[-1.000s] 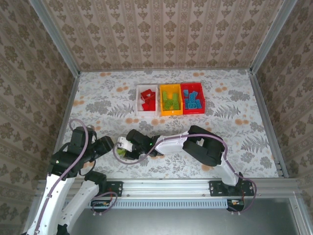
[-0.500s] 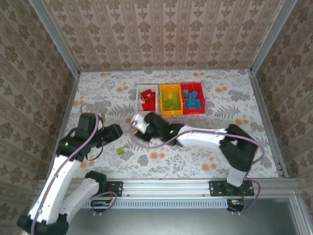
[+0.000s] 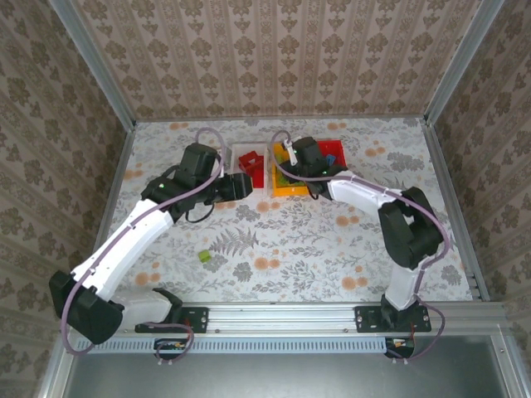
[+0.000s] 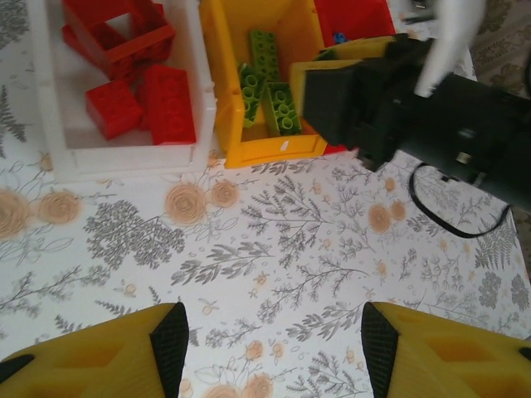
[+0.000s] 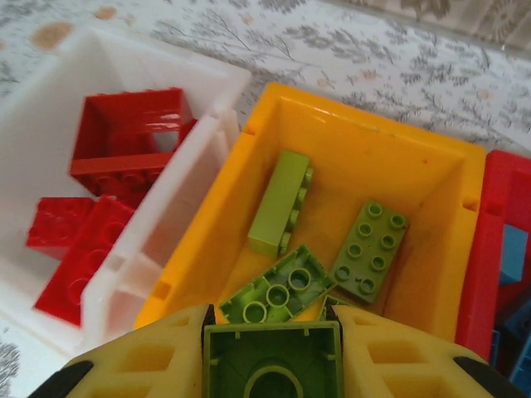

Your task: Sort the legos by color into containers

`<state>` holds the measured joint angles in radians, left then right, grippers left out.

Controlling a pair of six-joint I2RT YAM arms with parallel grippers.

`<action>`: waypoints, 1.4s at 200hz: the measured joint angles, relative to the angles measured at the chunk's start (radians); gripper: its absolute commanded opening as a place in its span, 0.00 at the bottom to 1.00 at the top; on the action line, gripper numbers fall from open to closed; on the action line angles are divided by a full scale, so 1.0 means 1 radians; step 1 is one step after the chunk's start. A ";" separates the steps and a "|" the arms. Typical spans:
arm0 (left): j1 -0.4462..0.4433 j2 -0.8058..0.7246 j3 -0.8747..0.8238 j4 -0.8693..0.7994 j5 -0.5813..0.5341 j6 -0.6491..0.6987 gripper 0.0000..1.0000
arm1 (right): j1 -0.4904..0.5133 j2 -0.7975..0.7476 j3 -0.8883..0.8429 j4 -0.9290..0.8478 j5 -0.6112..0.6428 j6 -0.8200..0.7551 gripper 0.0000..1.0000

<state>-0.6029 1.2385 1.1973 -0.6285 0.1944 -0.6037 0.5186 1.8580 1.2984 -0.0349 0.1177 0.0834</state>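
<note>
Count: white bin (image 5: 191, 191), yellow bin (image 5: 373, 137), red bin (image 5: 477, 249); one loose green brick (image 3: 203, 257) on table (image 3: 332, 249). Right gripper (image 5: 272, 327), clamped on held green brick (image 5: 274, 365), moved from table to above yellow bin. Left gripper (image 4: 272, 340) spread, empty.

No word, number, brand mark or sign can be read in any view. The one candidate is a small pale mark (image 4: 284, 146) on the outer wall of the yellow-orange bin (image 4: 241, 154), ahead of the left gripper (image 4: 274, 340) — too small to make out. The lime green brick (image 5: 272, 365) clamped in the right gripper (image 5: 270, 325) shows a plain hollow underside — no lettering is legible on it.
</note>
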 measured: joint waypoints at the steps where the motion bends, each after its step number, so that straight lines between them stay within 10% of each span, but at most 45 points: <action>1: 0.000 0.001 0.000 0.001 0.000 0.000 0.60 | 0.000 0.002 0.002 -0.002 0.000 0.000 0.28; 75: -0.021 0.021 0.003 0.036 -0.011 0.007 0.62 | -0.033 0.192 0.243 -0.110 0.037 0.053 0.31; 184: -0.065 0.077 0.052 0.139 -0.037 0.051 0.73 | -0.053 0.274 0.350 -0.160 0.036 0.103 0.63; 280: 0.096 -0.154 -0.164 -0.175 -0.113 -0.111 0.79 | 0.037 -0.341 -0.180 0.106 -0.056 0.020 0.67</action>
<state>-0.5072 1.0843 1.0336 -0.8040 0.0818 -0.7151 0.5552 1.5173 1.1183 0.0715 0.0612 0.1036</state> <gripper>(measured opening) 0.788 0.658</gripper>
